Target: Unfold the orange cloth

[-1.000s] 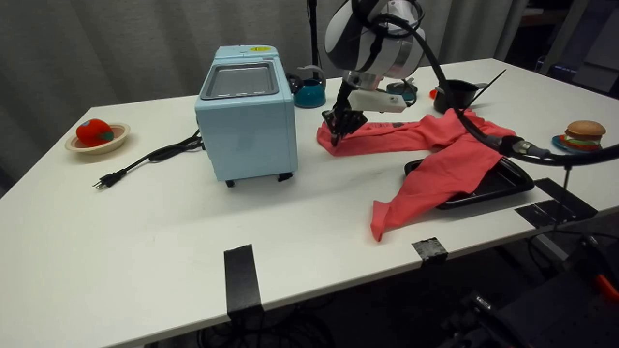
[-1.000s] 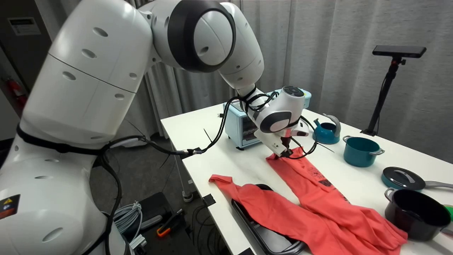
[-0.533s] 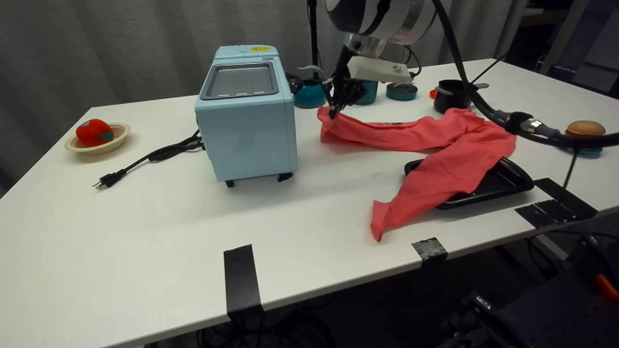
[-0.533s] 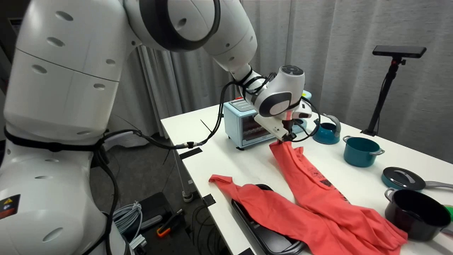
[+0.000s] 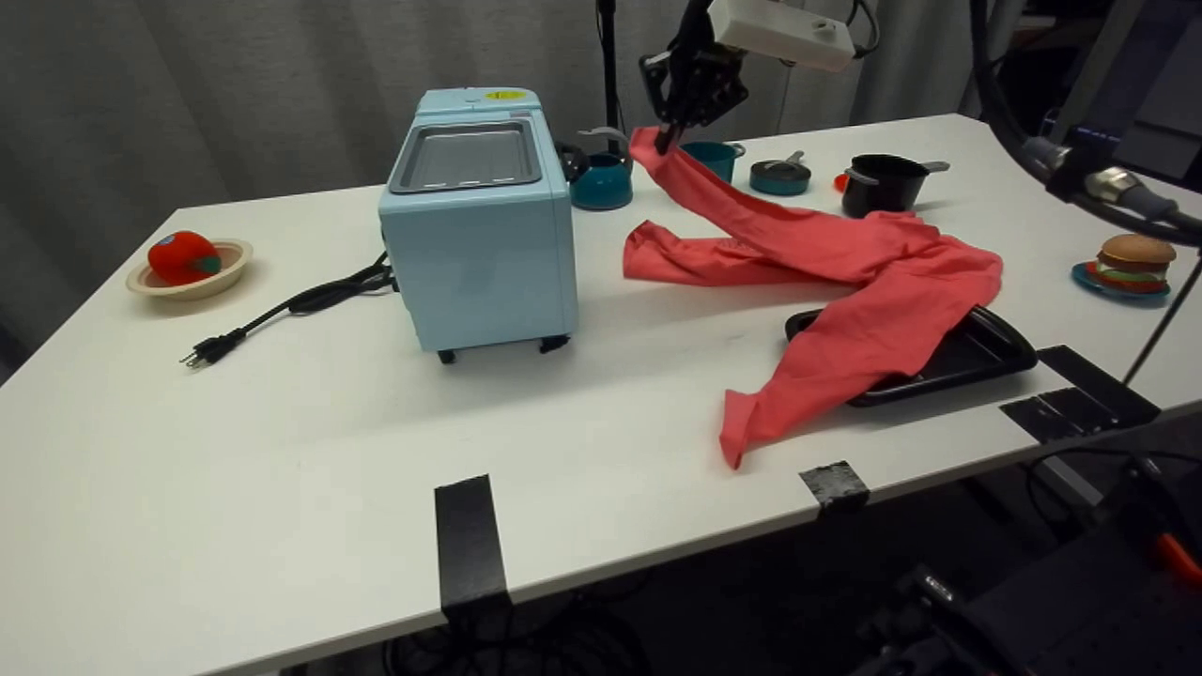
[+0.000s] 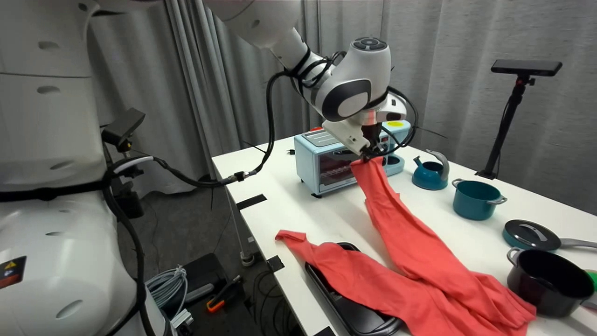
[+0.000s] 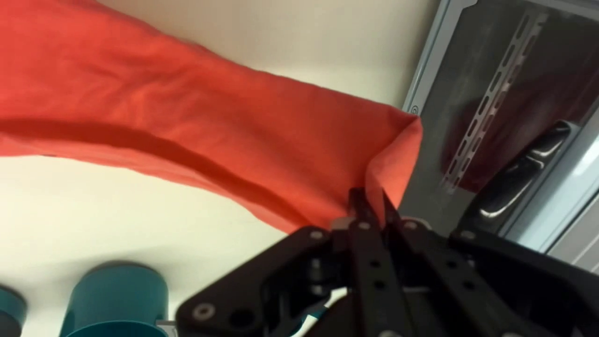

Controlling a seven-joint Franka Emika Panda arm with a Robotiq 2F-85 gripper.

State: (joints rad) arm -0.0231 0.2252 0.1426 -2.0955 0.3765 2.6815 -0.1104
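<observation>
My hand (image 5: 666, 141) pinches an end of the orange cloth (image 5: 892, 291) above the tabletop (image 5: 329, 451); in an exterior view the raised strip (image 5: 728, 204) runs from it toward four o'clock, the rest partly over a tray (image 5: 972, 352).

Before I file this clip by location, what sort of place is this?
Probably a robotics lab or test room dressed as a mock kitchen, though I can't be sure: a robot arm reaches over a white table, which holds a light-blue toaster oven and a toy-looking burger.
</observation>
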